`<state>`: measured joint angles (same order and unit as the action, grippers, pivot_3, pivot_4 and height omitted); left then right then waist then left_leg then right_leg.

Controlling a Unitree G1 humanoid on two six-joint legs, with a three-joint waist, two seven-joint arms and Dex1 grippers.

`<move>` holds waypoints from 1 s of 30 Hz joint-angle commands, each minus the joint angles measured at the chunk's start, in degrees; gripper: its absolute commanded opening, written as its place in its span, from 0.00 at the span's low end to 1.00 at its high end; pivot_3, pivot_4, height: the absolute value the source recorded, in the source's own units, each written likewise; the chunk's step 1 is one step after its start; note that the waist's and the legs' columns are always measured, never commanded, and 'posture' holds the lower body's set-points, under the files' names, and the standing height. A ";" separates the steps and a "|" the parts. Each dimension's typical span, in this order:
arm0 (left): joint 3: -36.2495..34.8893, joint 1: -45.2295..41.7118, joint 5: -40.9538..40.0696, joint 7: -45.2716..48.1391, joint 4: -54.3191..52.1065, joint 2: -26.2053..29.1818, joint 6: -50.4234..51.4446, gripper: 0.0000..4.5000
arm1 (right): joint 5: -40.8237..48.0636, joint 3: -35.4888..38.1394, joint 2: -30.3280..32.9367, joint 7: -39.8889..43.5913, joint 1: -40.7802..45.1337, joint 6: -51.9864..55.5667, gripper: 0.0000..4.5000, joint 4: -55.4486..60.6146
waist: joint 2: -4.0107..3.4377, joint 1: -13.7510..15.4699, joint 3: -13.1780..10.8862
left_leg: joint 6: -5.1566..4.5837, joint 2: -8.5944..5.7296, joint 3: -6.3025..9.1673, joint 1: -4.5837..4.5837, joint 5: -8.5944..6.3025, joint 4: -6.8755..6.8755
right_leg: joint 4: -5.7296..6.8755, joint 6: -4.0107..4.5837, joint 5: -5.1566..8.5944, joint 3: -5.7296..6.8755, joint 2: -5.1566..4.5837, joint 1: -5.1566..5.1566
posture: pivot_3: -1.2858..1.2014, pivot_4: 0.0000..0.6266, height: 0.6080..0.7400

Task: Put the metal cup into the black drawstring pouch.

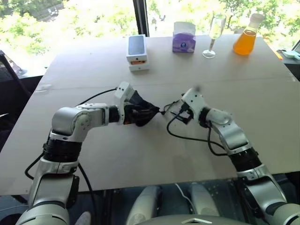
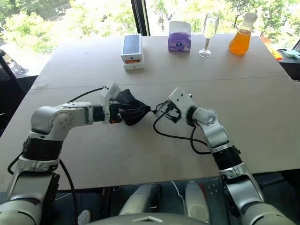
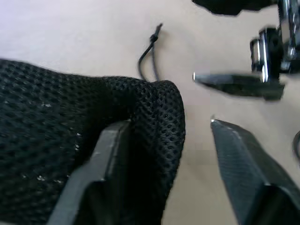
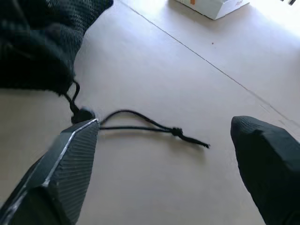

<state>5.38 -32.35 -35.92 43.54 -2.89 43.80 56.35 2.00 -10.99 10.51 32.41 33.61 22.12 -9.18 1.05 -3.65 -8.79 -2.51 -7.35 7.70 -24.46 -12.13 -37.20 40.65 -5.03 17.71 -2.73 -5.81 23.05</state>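
Care is needing the left gripper (image 3: 164,154), jaws spread around the soft black mesh drawstring pouch (image 1: 140,111), regripping while the right gripper (image 4: 164,154), at three o'clock, is hovering spread.

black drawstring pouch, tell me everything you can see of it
The black drawstring pouch is a small soft bag of black mesh fabric, crumpled and bulging, lying on the table at the left gripper. One finger presses against its fabric; the other stands apart, so the jaws are open. A thin black cord with a knotted end trails from its mouth across the table, in front of the open right gripper, which does not touch it.
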 commanded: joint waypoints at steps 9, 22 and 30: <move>-2.52 3.40 5.27 1.59 -3.88 -2.18 -9.17 0.57 | 0.57 1.02 -4.41 -2.44 1.25 -4.15 1.00 -11.42 | -0.02 1.14 -0.02 | 0.00 -0.01 0.04 -0.04 0.00 0.01 | -0.03 0.01 -0.01 0.05 0.04 0.02 | 0.52 0.24 1.00; -9.85 2.52 3.03 2.60 -1.67 -3.74 -10.11 0.59 | -5.96 -5.86 -4.10 -1.40 0.57 -16.14 0.09 -21.14 | 0.01 0.35 0.02 | -0.05 0.03 0.04 0.90 -0.04 0.25 | -0.09 0.03 -0.02 0.02 0.29 -0.79 | 0.52 0.24 1.00; -11.07 3.19 4.57 2.04 -0.85 -4.51 -11.86 0.59 | -7.36 -4.84 -1.00 -2.59 -2.70 -16.31 0.02 -12.98 | 0.02 0.86 0.03 | -0.23 0.07 0.06 1.54 -0.16 0.66 | -0.41 0.07 -0.04 0.01 0.35 -1.39 | 0.52 0.24 1.00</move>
<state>-3.94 -28.95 -31.52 45.78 -3.55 39.09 45.85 -4.46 -16.80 8.15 30.63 32.89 4.53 -24.22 1.06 -2.80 -8.76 -2.72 -7.27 7.77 -22.93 -12.27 -36.49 40.15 -4.96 17.67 -2.70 -5.46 21.65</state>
